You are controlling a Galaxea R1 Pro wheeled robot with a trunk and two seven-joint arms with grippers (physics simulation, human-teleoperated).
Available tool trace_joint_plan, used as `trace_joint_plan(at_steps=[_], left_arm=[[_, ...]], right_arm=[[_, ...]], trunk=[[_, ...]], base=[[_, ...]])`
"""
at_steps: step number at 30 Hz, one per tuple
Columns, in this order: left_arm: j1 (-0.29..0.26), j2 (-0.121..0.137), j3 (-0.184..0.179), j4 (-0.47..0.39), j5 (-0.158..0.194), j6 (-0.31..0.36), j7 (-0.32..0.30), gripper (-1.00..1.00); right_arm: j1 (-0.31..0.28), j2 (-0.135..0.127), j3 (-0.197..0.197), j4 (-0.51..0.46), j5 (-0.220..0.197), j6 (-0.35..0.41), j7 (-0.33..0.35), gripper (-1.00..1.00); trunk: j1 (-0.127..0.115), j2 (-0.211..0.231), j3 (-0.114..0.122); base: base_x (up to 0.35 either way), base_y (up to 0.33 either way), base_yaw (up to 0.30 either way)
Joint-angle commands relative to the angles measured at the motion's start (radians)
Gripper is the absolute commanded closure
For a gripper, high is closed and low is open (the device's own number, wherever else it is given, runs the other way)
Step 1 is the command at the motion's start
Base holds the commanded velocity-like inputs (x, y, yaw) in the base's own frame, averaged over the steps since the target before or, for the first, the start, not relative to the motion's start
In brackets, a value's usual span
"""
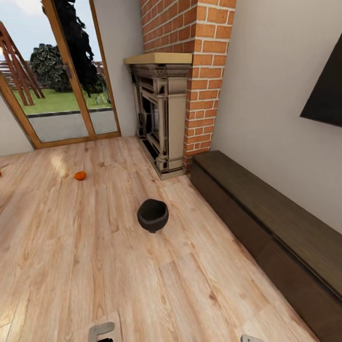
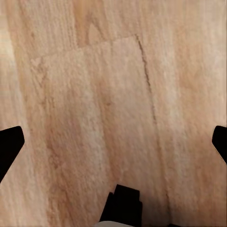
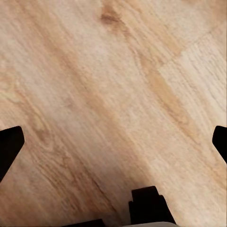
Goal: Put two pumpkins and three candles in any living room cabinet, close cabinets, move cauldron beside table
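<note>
Cauldron [image 1: 153, 215] on floor [image 1: 95, 266], cabinet [image 1: 270, 223] right, pumpkin [image 1: 80, 175] behind-left.

Left gripper [image 2: 113, 142] fingers spread wide, right gripper [image 3: 113, 142] likewise — both apparently pointing downward, holding nothing

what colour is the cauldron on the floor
The cauldron is dark grey, almost black; the head view shows it best.

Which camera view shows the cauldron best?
The head view: the cauldron stands whole on the wood floor, its opening visible, apart from the cabinet. Both wrist views look at floor boards between open claw fingers.
</note>
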Motion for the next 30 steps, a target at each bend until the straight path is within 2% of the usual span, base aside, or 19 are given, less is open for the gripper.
trace_joint_plan(at_steps=[1, 30], left_arm=[[-0.001, -0.001, 0.006, 0.001, -0.002, -0.004, 0.001, -1.0], [-0.001, -0.002, 0.006, 0.001, -0.002, -0.004, 0.001, -1.0]], right_arm=[[0.0, -0.001, 0.009, 0.0, -0.009, -0.004, -0.006, -1.0], [0.0, -0.001, 0.008, 0.0, -0.01, -0.004, -0.006, -1.0]], trunk=[[0.0, 0.0, -0.001], [0.0, 0.0, -0.001]], base=[[0.301, 0.175, 0.0], [0.299, 0.185, -0.002]])
